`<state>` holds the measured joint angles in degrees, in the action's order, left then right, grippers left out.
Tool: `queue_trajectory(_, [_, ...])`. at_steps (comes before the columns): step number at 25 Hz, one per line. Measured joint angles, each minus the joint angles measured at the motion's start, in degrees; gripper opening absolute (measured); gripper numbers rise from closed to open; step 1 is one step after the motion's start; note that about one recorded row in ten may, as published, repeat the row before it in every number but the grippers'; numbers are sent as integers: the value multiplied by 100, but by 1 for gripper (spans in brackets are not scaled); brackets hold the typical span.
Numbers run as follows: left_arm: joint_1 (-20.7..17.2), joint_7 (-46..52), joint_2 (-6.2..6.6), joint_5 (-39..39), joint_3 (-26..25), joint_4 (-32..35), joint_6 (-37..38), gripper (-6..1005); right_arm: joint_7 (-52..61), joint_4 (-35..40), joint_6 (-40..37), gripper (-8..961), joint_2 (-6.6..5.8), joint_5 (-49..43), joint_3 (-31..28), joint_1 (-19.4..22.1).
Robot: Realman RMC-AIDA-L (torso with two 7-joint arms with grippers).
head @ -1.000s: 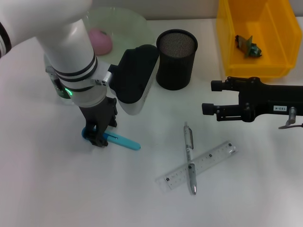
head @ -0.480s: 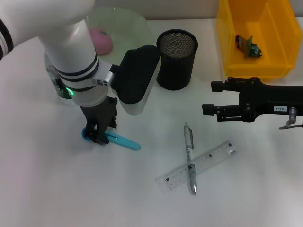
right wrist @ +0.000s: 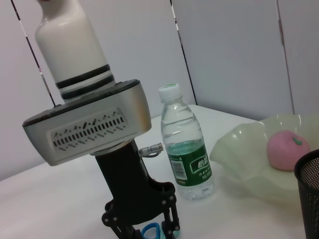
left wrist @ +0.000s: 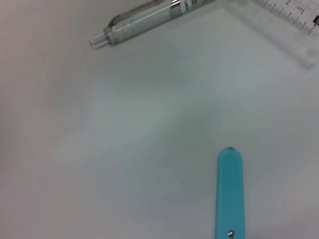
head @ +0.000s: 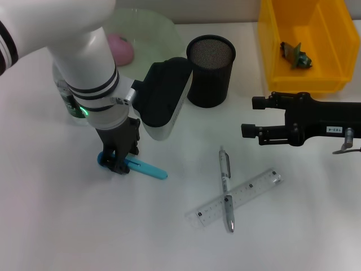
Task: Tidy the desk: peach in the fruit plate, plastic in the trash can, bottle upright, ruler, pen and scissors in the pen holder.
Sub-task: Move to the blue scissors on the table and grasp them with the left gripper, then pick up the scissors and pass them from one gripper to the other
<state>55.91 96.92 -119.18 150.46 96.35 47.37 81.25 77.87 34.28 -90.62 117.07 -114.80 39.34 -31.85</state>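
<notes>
white table [head: 67,226], pale wall panels behind it in the right wrist view. items already in place: peach [head: 119,47] in the green fruit plate [head: 152,28], crumpled plastic [head: 295,55] in the yellow bin [head: 333,62], water bottle [right wrist: 185,149] upright near the plate.

step in hand: scissors. left gripper [head: 117,164] is down at the table over the handle end of the blue scissors [head: 141,167]; fingers [right wrist: 172,219] straddle the handle loop, with the blue ring visible between them in the right wrist view. cannot tell whether they have closed on it. scissors lie flat on the table, blade end pointing toward the pen, near but apart from it. left wrist view shows the rounded blade tip [left wrist: 230,194] with the pen and clear ruler beyond.

right gripper [head: 248,130] hovers above the table, between the bin and the pen; fingers wide open.

remaining: pen [head: 226,189] lies across the clear ruler [head: 240,197], touching it where they cross, both well apart from the black mesh pen holder [head: 210,70].

next move, judged: confirm a firm pinch on the handle, lift straight up so the blades clear the table, carry over the holder rim, then lower blades first. risk: scissors may swing or slip if gripped only by the loop.
</notes>
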Motion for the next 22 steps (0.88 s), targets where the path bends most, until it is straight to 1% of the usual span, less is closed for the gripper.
queue_trajectory(9, [8,-23,0,1,55,-61,-102,404,1,0,3,834,-6,2,-15,-5])
queue_trajectory(16, [8,-35,0,1,60,-72,-137,354,1,0,3,834,-9,2,-34,-8])
queue_trajectory(22, [16,-52,0,2,59,-106,-112,336,1,0,1,833,-9,2,-41,-21])
